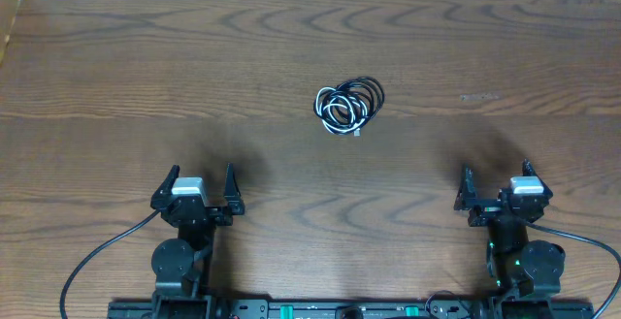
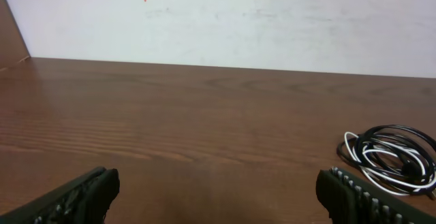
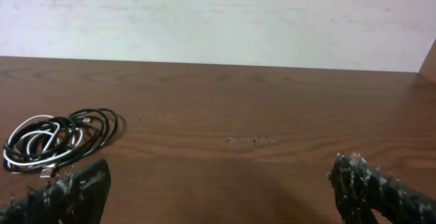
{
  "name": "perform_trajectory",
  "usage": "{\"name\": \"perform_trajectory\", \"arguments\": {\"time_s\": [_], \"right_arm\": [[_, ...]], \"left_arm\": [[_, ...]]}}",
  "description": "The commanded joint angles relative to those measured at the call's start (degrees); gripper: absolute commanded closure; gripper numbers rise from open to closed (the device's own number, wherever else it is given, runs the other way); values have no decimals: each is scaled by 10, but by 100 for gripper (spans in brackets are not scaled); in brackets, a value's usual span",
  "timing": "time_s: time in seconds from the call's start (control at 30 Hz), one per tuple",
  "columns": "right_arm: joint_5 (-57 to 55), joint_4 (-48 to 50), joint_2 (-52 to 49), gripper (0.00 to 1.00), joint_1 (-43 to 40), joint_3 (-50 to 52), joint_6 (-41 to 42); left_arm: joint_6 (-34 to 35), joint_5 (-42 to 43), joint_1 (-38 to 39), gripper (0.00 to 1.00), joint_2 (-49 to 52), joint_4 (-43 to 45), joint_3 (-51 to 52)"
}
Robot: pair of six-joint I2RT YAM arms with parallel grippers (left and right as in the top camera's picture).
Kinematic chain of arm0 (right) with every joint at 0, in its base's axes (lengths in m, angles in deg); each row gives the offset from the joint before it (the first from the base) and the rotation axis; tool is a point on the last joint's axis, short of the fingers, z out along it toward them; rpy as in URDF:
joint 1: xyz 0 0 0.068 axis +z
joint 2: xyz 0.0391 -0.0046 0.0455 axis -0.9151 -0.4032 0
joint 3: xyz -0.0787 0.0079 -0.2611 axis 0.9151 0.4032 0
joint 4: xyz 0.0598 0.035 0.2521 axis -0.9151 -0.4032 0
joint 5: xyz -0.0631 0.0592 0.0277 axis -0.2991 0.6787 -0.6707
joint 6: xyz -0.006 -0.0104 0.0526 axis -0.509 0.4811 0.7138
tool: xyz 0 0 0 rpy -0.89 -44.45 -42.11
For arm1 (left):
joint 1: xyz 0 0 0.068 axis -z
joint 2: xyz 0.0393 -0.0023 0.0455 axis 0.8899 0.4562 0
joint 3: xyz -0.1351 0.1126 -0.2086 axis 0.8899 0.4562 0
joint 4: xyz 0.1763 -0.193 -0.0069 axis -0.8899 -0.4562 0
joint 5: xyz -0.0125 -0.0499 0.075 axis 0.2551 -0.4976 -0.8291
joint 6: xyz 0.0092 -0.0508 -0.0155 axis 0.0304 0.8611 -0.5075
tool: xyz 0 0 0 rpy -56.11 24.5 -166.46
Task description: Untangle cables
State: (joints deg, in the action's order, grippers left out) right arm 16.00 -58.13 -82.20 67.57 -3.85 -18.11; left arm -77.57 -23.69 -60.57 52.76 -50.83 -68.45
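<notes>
At the near edge of the wooden table (image 1: 146,67), I am holding my left gripper (image 1: 202,176) and right gripper (image 1: 496,174) raised and level. Jaws on both are spread wide, with nothing between the pads. Probable reason: this is a ready posn., with the arms parked well apart so each wrist cam is getting a clear view fwd. before any approach.

The cables (image 1: 349,108) are lying as one small coiled bundle of thin black and white loops wound together, approx. mid-table on bare wood. They are touching neither gripper. A small plug end (image 1: 357,133) is poking out on the side nearest me.

Rel. to my grippers, the bundle is sitting well ahead and about midway between them. It is showing at far right in the left wrist view and far left in the right wrist view. No strand is separated yet, so by my est. the task is at its start.
</notes>
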Motion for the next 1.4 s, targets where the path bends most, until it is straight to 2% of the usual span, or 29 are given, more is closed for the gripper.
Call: {"name": "perform_trajectory", "arguments": {"time_s": [0.0,0.53,0.6,0.63,0.73,0.8,0.83,0.87,0.93,1.0,1.07,1.13,1.23,1.37], "right_arm": [[-1,-3,3,1,0,1,-4],[-1,-3,3,1,0,1,-4],[-1,-3,3,1,0,1,-4],[-1,-3,3,1,0,1,-4],[-1,-3,3,1,0,1,-4],[-1,-3,3,1,0,1,-4],[-1,-3,3,1,0,1,-4],[-1,-3,3,1,0,1,-4],[-1,-3,3,1,0,1,-4],[-1,-3,3,1,0,1,-4],[-1,-3,3,1,0,1,-4],[-1,-3,3,1,0,1,-4],[-1,-3,3,1,0,1,-4],[-1,-3,3,1,0,1,-4]], "left_arm": [[-10,-16,-2,2,-3,-27,7],[-10,-16,-2,2,-3,-27,7],[7,2,-2,2,-3,-24,7],[47,38,-2,2,-3,-23,7],[273,251,-1,2,-3,-7,7],[385,351,-1,2,-3,-6,7],[420,377,-1,2,-3,-6,7],[428,394,-1,2,-3,-5,7],[423,437,-1,2,-3,42,6],[425,471,-1,2,-3,145,0],[433,467,-1,2,-2,228,-21],[429,435,-1,2,1,256,-60],[351,396,-1,2,25,213,-154],[250,352,-1,2,107,29,-322]]}}
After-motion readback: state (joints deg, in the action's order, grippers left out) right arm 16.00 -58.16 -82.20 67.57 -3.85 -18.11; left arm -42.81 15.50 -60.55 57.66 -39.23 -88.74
